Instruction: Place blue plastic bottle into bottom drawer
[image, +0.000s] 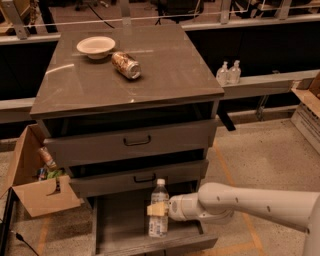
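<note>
The blue plastic bottle (159, 209) is clear with a white cap and a pale label. It stands upright inside the open bottom drawer (120, 222), the lowest tray of the grey-brown cabinet. My gripper (158, 210) reaches in from the right on a white arm and is shut on the bottle at its label. The bottle's base is near or on the drawer floor; I cannot tell which.
A white bowl (96, 46) and a dented can (126, 65) lie on the cabinet top (165, 75). Two upper drawers with black handles (137, 141) are slightly open. An open cardboard box (35, 180) stands at the left. Two small pump bottles (228, 72) sit on a ledge at the right.
</note>
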